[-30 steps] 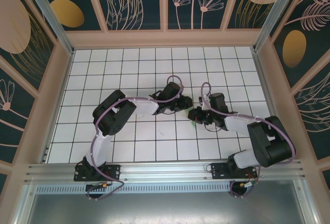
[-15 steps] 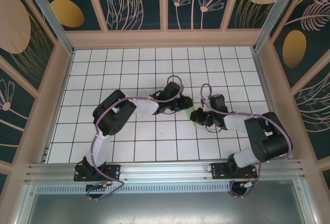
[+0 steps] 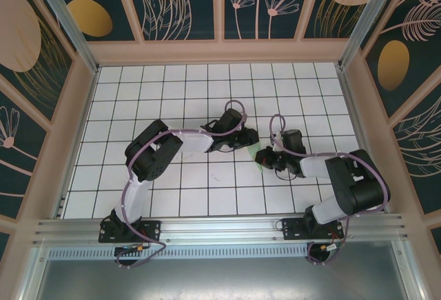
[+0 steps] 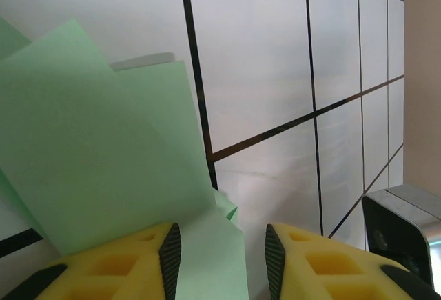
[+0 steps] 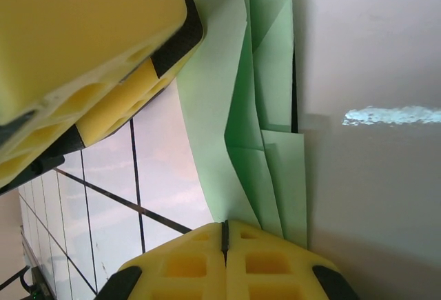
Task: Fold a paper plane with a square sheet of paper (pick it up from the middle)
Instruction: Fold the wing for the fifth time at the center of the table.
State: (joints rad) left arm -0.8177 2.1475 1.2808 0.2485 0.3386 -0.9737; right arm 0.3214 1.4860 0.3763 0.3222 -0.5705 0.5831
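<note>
— Where was the green paper sheet (image 4: 103, 148)?
— It lay folded in several layers on the white tiled desk (image 4: 262, 52), near the middle, just beside both my tools.
— And your left tool (image 4: 222, 248)?
— Its fingers stood apart, with one flap of the paper in the gap.
— The right tool (image 5: 224, 234)?
— Pressed together at the paper's edge. Whether it caught a layer, I could not tell.
</note>
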